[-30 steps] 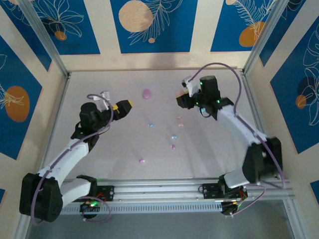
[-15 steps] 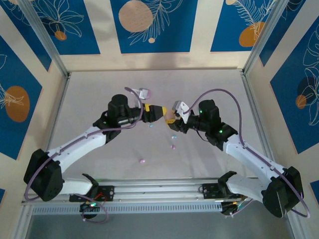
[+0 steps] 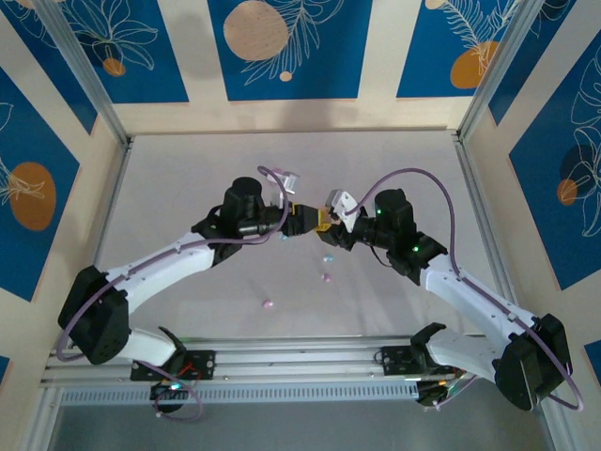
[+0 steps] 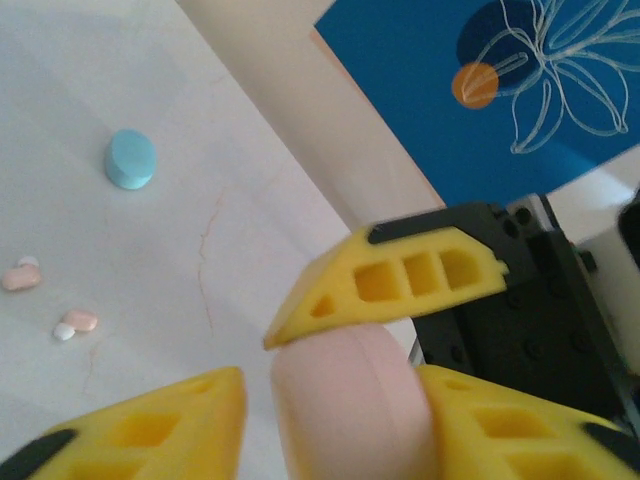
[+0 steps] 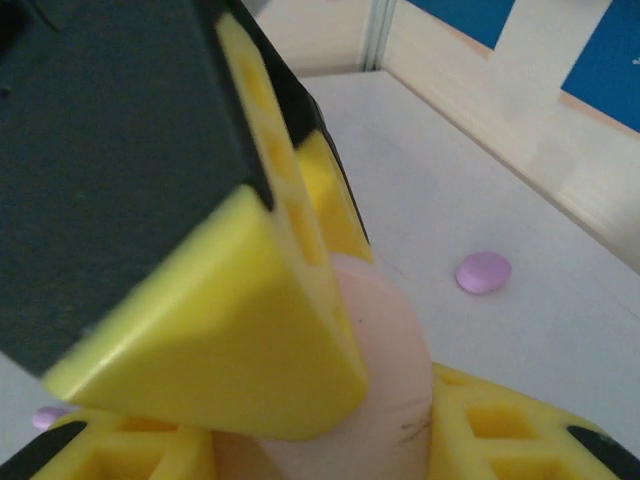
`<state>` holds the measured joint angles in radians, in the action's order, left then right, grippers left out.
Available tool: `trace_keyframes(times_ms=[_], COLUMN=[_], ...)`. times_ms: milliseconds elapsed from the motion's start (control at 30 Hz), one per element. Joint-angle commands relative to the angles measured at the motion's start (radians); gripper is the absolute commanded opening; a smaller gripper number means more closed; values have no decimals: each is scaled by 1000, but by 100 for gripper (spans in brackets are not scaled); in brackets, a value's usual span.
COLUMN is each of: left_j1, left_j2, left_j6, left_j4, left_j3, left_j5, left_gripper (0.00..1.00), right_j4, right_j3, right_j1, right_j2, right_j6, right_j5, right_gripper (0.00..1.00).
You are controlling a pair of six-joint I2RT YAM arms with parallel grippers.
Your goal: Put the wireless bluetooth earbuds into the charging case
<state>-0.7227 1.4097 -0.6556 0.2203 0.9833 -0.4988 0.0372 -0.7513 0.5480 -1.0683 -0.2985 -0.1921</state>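
The right gripper point(image 3: 327, 223) is clamped on a pink case point(image 4: 345, 400), held above the table point(image 3: 188, 169) nose to nose with the left gripper point(image 3: 304, 222). The left fingers point(image 4: 150, 425) straddle the same case. One presses its side and the other seems a sliver short, so I cannot tell whether that hand grips. One right finger point(image 4: 400, 280) lies across the case's top edge.

The earbuds lie loose on the table: a blue bud point(image 3: 329, 256) just nearward of the right gripper, a purple bud point(image 3: 326, 277) past it, and a third bud point(image 3: 268, 303) well apart, on the left gripper's near side. Two pink buds point(image 4: 20, 278) sit ahead-left of the left fingers, with a blue case point(image 4: 130, 158) farther on. A purple case point(image 5: 484, 271) lies beyond the right gripper, near the wall. Bare table runs outward from the left hand to the side rail point(image 3: 103, 216).
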Motion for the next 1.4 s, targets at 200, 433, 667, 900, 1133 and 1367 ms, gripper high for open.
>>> trace_keyframes(times_ms=[200,433,667,900,1133,1367], left_j1=[-9,-7,11,29,29,28], left_j2=[3,-59,-89,-65,-10,-15], left_j6=[-45,-81,-236,-528,-634,-640], left_j4=[-11,40,110,345,465,482], left_j3=[25,-12,-54,-118,-114,-115], left_j5=[56,120,172,116,50,25], left_gripper=[12,4,5,5,5,5], right_j4=[32,47,200,261,184,265], right_j3=[12,28,145,182,87,20], right_j1=[8,-53,-173,-228,-171,-165], right_j2=[28,85,207,220,136,38], right_j6=[1,281,486,229,-40,-50], right_j5=[44,118,20,-251,-248,-282], right_gripper=[38,69,99,88,69,62])
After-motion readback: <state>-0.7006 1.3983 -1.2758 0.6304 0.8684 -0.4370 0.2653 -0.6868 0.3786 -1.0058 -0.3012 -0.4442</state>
